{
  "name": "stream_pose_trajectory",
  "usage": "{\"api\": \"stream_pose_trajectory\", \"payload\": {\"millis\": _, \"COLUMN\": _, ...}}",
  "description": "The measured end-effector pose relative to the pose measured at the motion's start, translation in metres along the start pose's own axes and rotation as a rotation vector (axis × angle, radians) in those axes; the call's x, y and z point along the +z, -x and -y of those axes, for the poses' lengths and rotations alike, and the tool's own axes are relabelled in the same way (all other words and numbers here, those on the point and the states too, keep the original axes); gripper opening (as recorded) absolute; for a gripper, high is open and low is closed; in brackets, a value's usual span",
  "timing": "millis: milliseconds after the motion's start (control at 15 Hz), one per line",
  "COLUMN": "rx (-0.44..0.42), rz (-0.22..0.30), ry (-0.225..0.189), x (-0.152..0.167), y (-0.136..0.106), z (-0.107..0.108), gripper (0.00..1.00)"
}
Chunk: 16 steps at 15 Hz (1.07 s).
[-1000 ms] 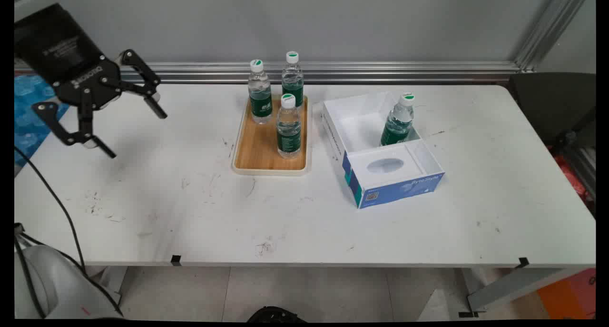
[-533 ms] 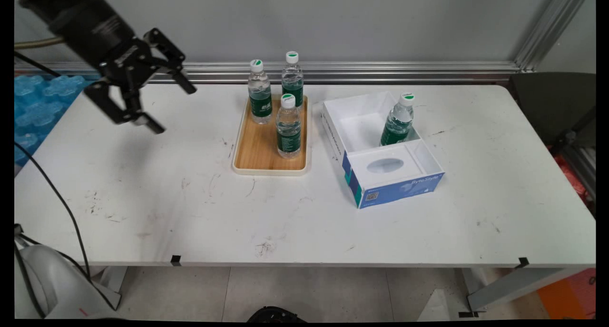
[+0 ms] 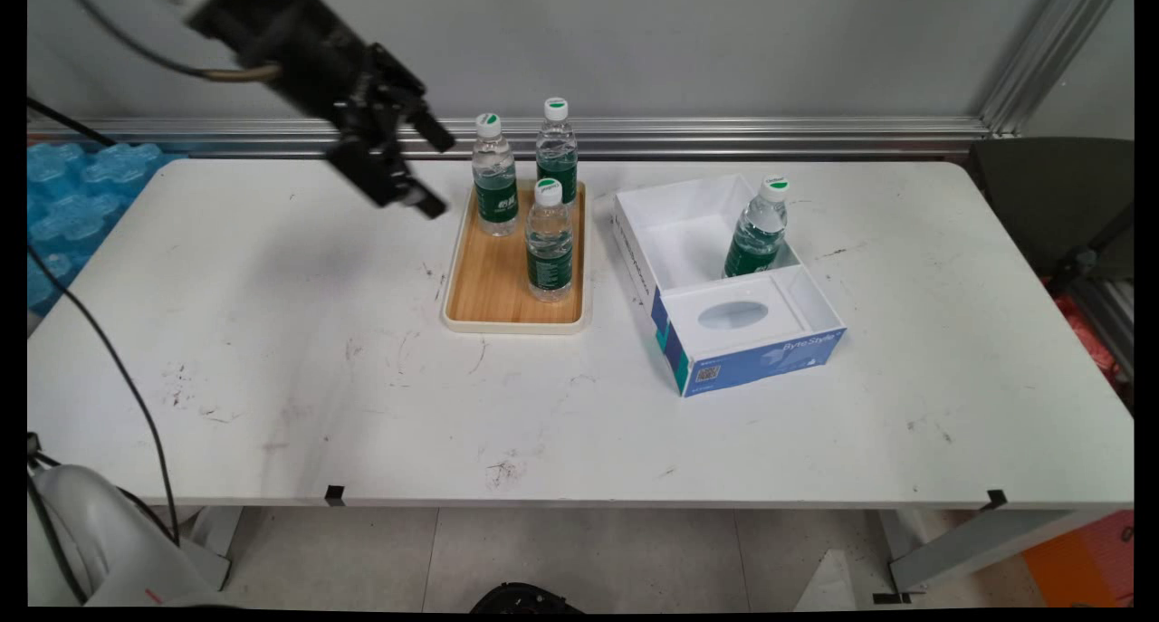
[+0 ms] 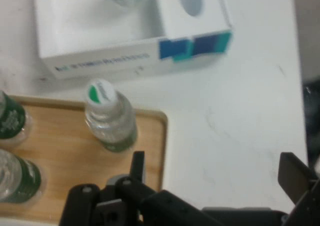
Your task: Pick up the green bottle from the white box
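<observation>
Jaws spread wide, holding nothing; gripper hovers beside the wooden tray, near its far-left bottle.

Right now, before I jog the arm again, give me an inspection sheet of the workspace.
Surface: white table, scuffed with dark marks.
Job's things: wooden tray holding three upright water bottles, nearest the pincer the rear-left bottle; a fourth bottle stands in the open white-and-blue box.
Clutter: nothing seen.
Grippers: pincer open, empty, in the air just left of the tray's far end.
Cables: black cable hanging over the table's left side.
Surroundings: grey wall, aluminium rail, blue packaging at left.
</observation>
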<state>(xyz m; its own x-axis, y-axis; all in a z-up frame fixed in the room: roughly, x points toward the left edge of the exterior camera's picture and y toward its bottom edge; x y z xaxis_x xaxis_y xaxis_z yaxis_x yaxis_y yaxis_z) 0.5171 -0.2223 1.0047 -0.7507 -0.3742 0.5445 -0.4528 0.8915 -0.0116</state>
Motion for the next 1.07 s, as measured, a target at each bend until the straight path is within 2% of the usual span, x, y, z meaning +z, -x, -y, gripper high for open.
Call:
{"api": "stream_pose_trajectory", "payload": {"millis": 200, "rx": -0.12, "rz": -0.023, "ry": -0.054, "x": 0.034, "y": -0.023, "z": 0.004, "gripper": 1.0}}
{"api": "stream_pose_trajectory", "payload": {"millis": 400, "rx": -0.2, "rz": -0.039, "ry": -0.09, "x": 0.07, "y": -0.043, "z": 0.009, "gripper": 1.0}}
{"api": "stream_pose_trajectory", "payload": {"millis": 800, "rx": -0.269, "rz": -0.044, "ry": -0.118, "x": 0.131, "y": -0.074, "z": 0.017, "gripper": 1.0}}
{"api": "stream_pose_trajectory", "payload": {"millis": 1067, "rx": -0.281, "rz": -0.043, "ry": -0.122, "x": 0.174, "y": -0.093, "z": 0.022, "gripper": 1.0}}
